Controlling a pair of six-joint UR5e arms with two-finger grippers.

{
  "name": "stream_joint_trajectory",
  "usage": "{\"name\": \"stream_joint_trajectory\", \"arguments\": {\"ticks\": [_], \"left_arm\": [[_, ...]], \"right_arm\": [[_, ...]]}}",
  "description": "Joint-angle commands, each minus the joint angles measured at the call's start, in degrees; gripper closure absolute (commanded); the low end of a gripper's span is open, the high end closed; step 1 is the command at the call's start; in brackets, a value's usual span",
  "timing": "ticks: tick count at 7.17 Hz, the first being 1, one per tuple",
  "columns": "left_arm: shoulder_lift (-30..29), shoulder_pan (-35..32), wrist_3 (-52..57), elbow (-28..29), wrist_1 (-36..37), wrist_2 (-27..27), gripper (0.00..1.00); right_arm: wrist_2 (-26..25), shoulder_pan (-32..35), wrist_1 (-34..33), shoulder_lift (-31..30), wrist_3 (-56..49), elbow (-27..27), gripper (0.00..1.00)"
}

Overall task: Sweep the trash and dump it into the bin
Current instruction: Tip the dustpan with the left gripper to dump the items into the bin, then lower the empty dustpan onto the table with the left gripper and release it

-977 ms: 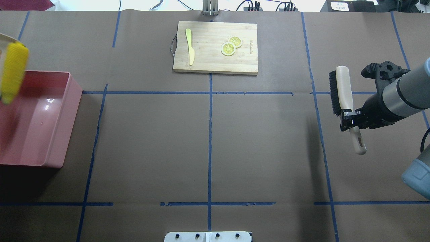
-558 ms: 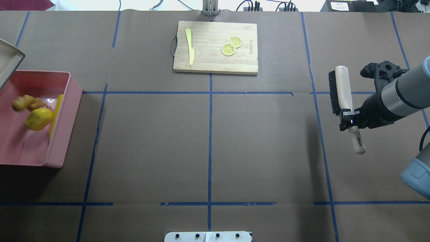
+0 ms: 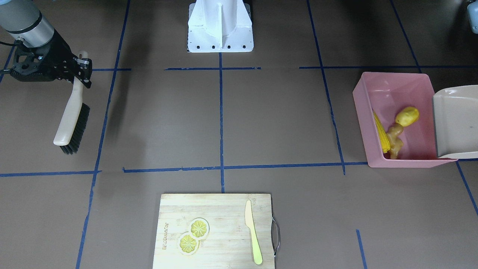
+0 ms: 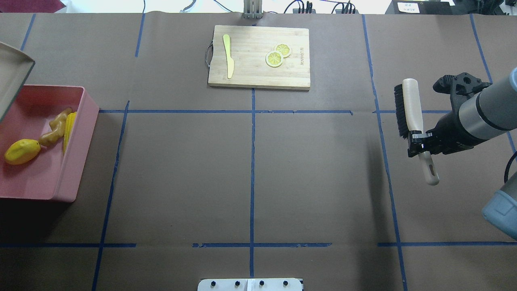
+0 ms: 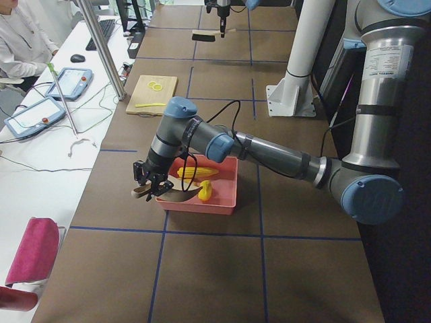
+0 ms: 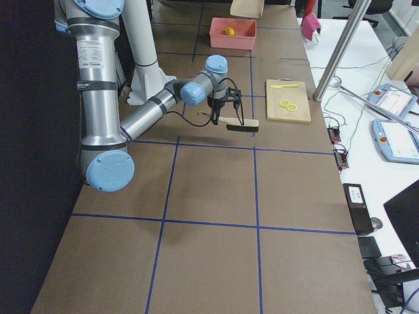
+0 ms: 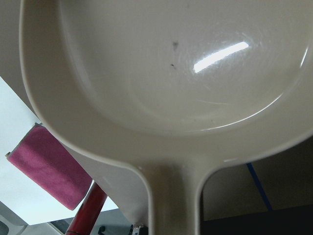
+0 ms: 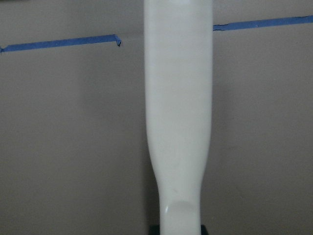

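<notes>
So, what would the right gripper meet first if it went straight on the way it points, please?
The right gripper is shut on the brush; beyond it, the wrist view shows only table paper and blue tape, so probably the table, though depth is unclear.

The bin point(image 4: 80, 153) is coloured pink, the corn cob point(image 4: 69, 125) ridged yellow, the potato-like piece point(image 4: 22, 151) plain yellow, the ginger root point(image 4: 56, 128) tan. The brown table point(image 4: 315, 182) is gridded with blue tape point(image 4: 252, 169); the brush point(image 4: 410, 109) is cream-handled, black-bristled.

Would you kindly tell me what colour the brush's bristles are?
Black; the bristles of the brush show best in the exterior front-facing view.
</notes>
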Motion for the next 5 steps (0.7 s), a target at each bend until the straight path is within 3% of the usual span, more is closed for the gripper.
{"name": "stream_joint_trajectory", "arguments": {"ticks": [1,5], "left_arm": [[-2.83,1.60,-18.08,-0.75,1.02,-12.52,0.80],[-12.84,30.80,-47.97,-3.13,1.81,-10.83,0.79]], "right_arm": [[0.10,0.12,0.00,-0.33,-0.18,0.11,0.99],[0.01,0.21,0.00,-0.50,-1.50,-0.06,0.99]]}}
